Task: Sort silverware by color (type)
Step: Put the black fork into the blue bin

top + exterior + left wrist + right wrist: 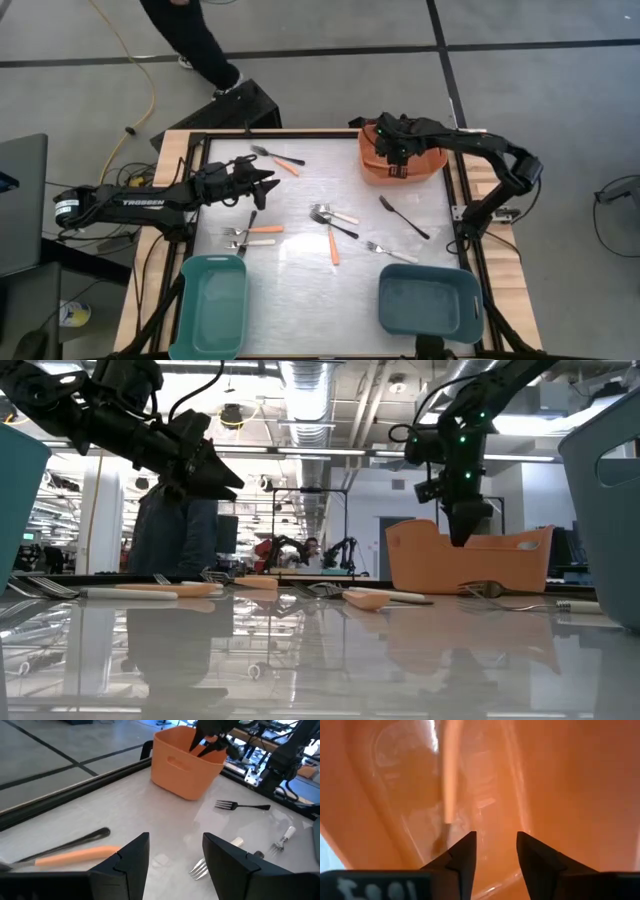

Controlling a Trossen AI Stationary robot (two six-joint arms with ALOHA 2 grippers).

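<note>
Our right gripper [495,851] hangs inside the orange bin [400,165] at the table's far right corner, jaws apart and empty, an orange-handled piece [451,775] lying within (apparently just dropped). We should lift straight out, clearing the rim. The left gripper [175,851], open, hovers over the silverware [330,225] scattered mid-table.

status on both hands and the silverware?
Right hand open inside orange bin, orange-handled piece dropped there. Left hand open, empty, above table. Nothing blocking.
</note>
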